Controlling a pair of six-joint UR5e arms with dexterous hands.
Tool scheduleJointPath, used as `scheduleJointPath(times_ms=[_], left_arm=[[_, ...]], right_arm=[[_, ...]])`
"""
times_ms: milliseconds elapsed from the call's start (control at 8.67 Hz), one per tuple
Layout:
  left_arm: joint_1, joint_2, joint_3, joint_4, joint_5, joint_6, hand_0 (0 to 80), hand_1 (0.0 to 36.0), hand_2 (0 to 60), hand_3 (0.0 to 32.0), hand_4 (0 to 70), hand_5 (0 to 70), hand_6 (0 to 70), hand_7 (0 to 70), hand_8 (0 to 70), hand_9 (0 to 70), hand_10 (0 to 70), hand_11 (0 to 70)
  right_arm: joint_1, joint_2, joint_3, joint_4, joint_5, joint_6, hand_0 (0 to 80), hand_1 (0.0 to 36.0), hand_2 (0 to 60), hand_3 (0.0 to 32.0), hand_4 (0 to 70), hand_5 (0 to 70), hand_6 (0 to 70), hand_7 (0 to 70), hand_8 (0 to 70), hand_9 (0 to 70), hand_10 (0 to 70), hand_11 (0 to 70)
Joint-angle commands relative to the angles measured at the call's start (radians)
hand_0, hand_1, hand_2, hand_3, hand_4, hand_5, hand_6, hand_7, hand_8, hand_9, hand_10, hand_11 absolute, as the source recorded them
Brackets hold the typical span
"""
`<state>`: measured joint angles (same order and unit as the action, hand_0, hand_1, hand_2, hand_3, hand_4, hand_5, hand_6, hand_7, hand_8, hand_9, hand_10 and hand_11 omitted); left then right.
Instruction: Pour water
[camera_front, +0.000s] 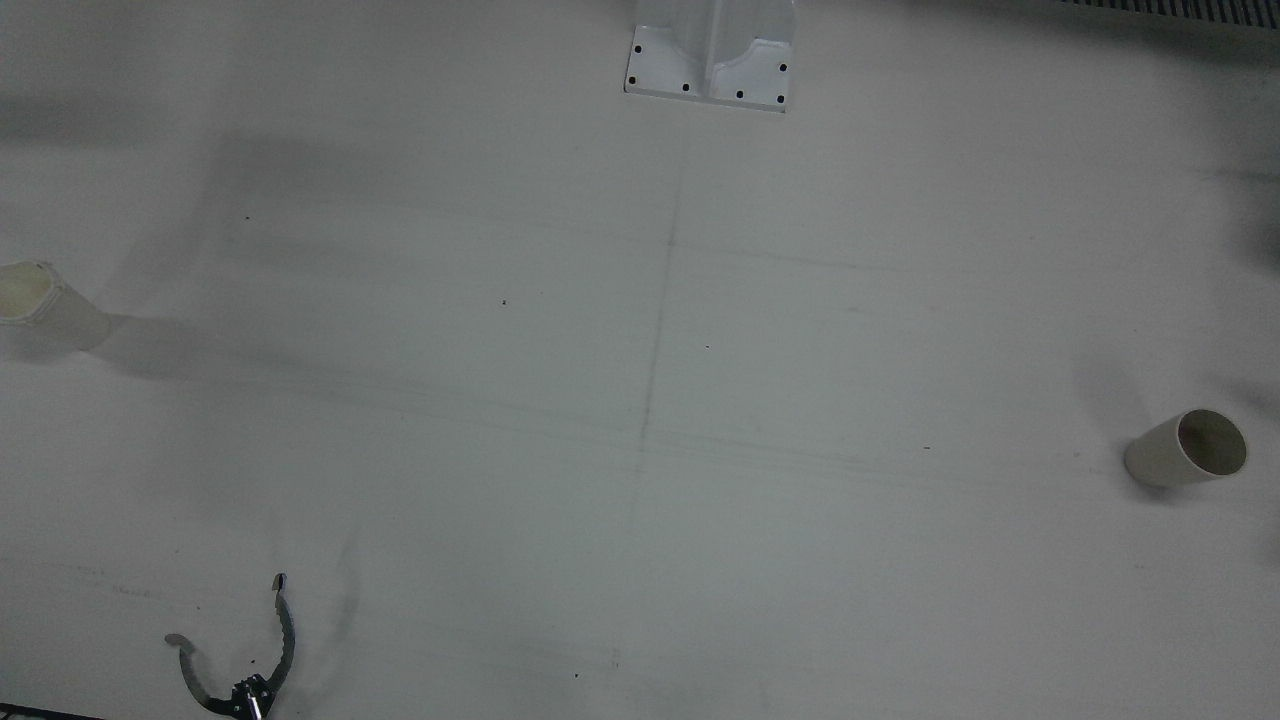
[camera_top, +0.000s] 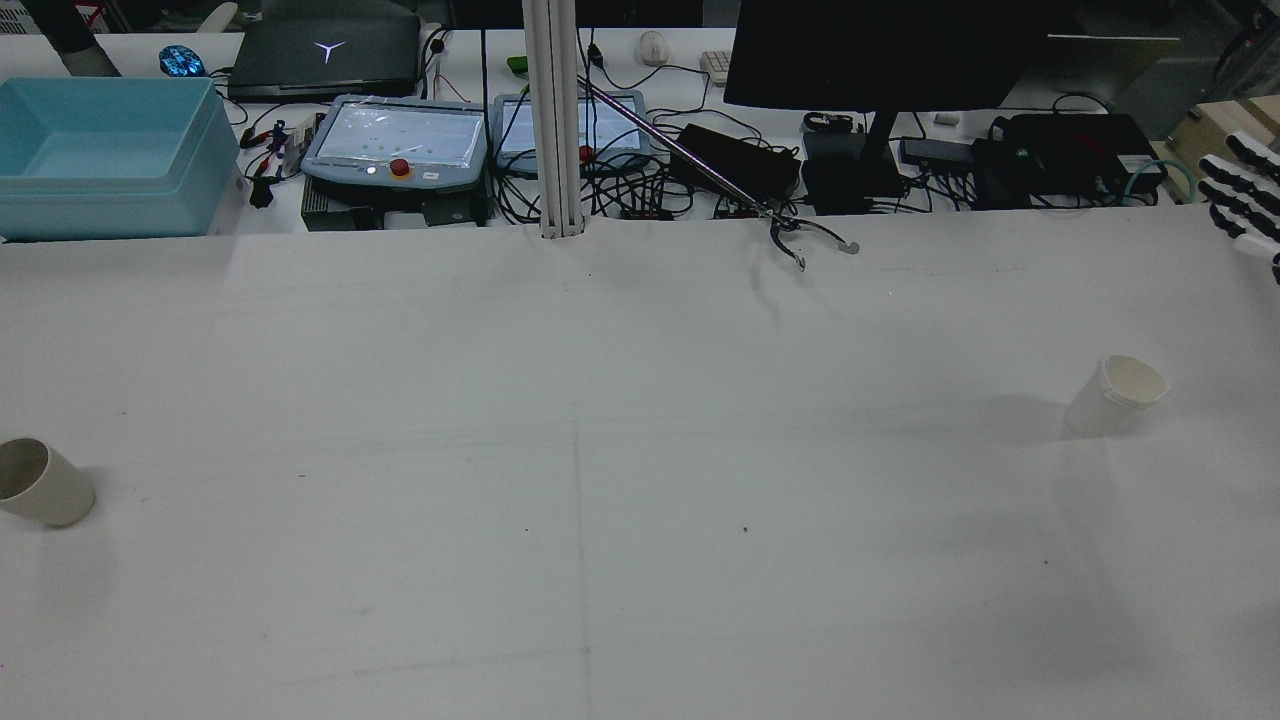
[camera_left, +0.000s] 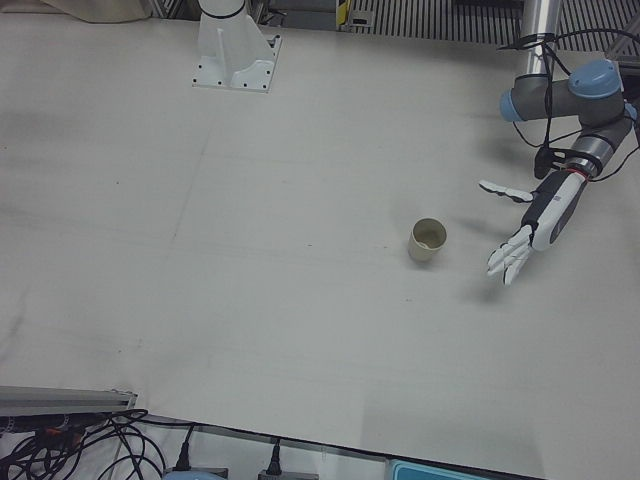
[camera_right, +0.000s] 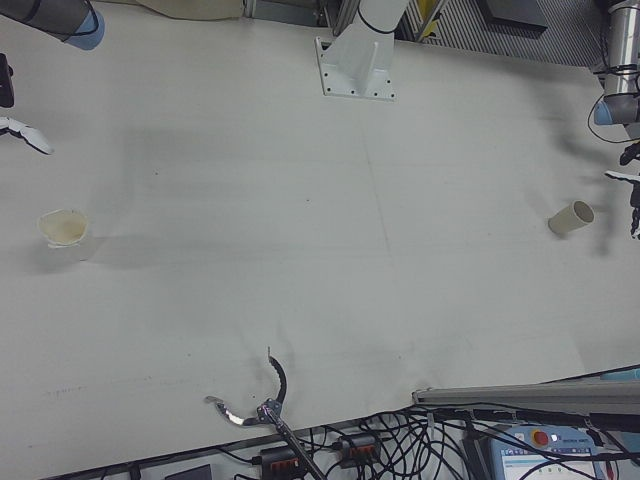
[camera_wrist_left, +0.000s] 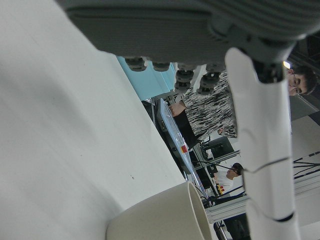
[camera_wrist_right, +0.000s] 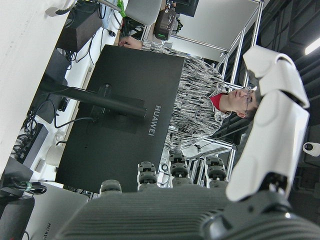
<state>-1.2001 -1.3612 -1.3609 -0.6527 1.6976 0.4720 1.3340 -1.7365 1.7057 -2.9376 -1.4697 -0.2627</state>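
Beige cup (camera_left: 427, 240) upright on table (camera_left: 250, 250), just beside your left hand (camera_left: 528, 228) fingers (camera_left: 505, 262), spread wide, empty. Likely light, thin-walled: grip mid-wall, gently. White cup (camera_top: 1115, 396) near right hand (camera_top: 1245, 195), fingers apart.

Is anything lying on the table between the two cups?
No. In the rear view, the stretch between the left cup and the right cup is bare table.
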Motion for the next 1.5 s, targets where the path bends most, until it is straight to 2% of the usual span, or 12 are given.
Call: scheduleJointPath(times_ms=[0, 115, 231, 346, 462, 692, 808, 923, 1385], left_arm=[[0.104, -0.032, 0.0, 0.024, -0.073, 0.017, 72.0, 25.0, 0.0, 0.0, 16.4, 0.0, 9.0, 7.5, 0.8, 0.1, 1.0, 4.5], [0.134, -0.032, 0.0, 0.024, -0.103, 0.017, 79.5, 27.7, 0.0, 0.0, 16.6, 0.0, 9.2, 7.5, 0.8, 0.1, 0.9, 4.6], [0.148, -0.032, 0.0, 0.024, -0.11, 0.019, 79.7, 28.7, 0.0, 0.0, 15.7, 0.0, 8.8, 6.8, 0.7, 0.0, 0.7, 4.4], [0.165, -0.041, -0.001, 0.027, -0.111, 0.019, 79.7, 28.3, 0.0, 0.0, 15.4, 0.0, 8.6, 6.6, 0.7, 0.0, 0.4, 3.9], [0.166, -0.05, -0.004, 0.034, -0.118, 0.017, 78.4, 27.8, 0.0, 0.0, 15.9, 0.0, 8.8, 6.7, 0.7, 0.0, 0.4, 3.7], [0.189, -0.084, -0.007, 0.064, -0.118, 0.013, 68.6, 24.8, 0.0, 0.0, 19.1, 0.0, 9.2, 7.7, 0.8, 0.1, 0.0, 2.9], [0.2, -0.107, -0.007, 0.082, -0.119, 0.013, 68.6, 24.3, 0.0, 0.0, 20.1, 0.0, 9.3, 7.7, 0.8, 0.1, 0.0, 2.8], [0.212, -0.119, -0.007, 0.09, -0.136, 0.011, 63.8, 23.0, 0.0, 0.0, 20.3, 0.0, 9.4, 7.7, 0.8, 0.1, 0.0, 2.5], [0.247, -0.134, -0.003, 0.105, -0.174, 0.011, 60.7, 20.7, 0.0, 0.0, 20.7, 0.0, 9.4, 8.1, 0.8, 0.2, 0.0, 2.1]], right_arm=[[-0.013, 0.0, 0.0, 0.0, 0.005, 0.0, 48.3, 20.2, 25.6, 0.0, 1.7, 5.8, 13.0, 7.8, 5.3, 7.0, 0.0, 0.0], [-0.013, 0.0, -0.001, 0.0, 0.005, 0.002, 48.2, 20.1, 25.6, 0.0, 1.3, 5.8, 12.8, 7.3, 5.2, 6.9, 0.0, 0.0], [-0.012, -0.002, -0.001, 0.0, 0.003, 0.002, 48.3, 20.2, 25.2, 0.0, 0.3, 5.7, 12.2, 6.6, 4.7, 6.3, 0.0, 0.0], [-0.012, -0.002, -0.001, 0.0, 0.003, 0.002, 48.3, 20.2, 24.8, 0.0, 0.3, 5.7, 12.1, 6.6, 4.4, 6.0, 0.0, 0.0], [-0.013, -0.002, -0.001, 0.0, 0.003, 0.002, 48.2, 20.1, 24.6, 0.0, 0.0, 5.6, 11.5, 5.6, 4.1, 5.6, 0.0, 0.0], [-0.013, -0.002, -0.005, 0.0, 0.003, 0.002, 48.1, 19.8, 23.9, 0.0, 0.0, 5.5, 10.9, 4.3, 4.0, 5.5, 0.0, 0.0], [-0.013, -0.003, -0.008, 0.0, 0.002, 0.002, 48.0, 19.7, 23.5, 0.0, 0.0, 5.4, 10.5, 3.4, 3.7, 5.3, 0.0, 0.0], [-0.012, -0.003, -0.009, 0.0, 0.002, 0.002, 47.8, 19.6, 23.5, 0.0, 0.0, 5.4, 10.3, 2.6, 3.6, 5.1, 0.0, 0.0], [-0.013, -0.003, -0.018, 0.0, 0.003, 0.003, 47.9, 19.5, 23.3, 0.0, 0.0, 5.4, 10.3, 2.5, 3.9, 5.5, 0.0, 0.0]])
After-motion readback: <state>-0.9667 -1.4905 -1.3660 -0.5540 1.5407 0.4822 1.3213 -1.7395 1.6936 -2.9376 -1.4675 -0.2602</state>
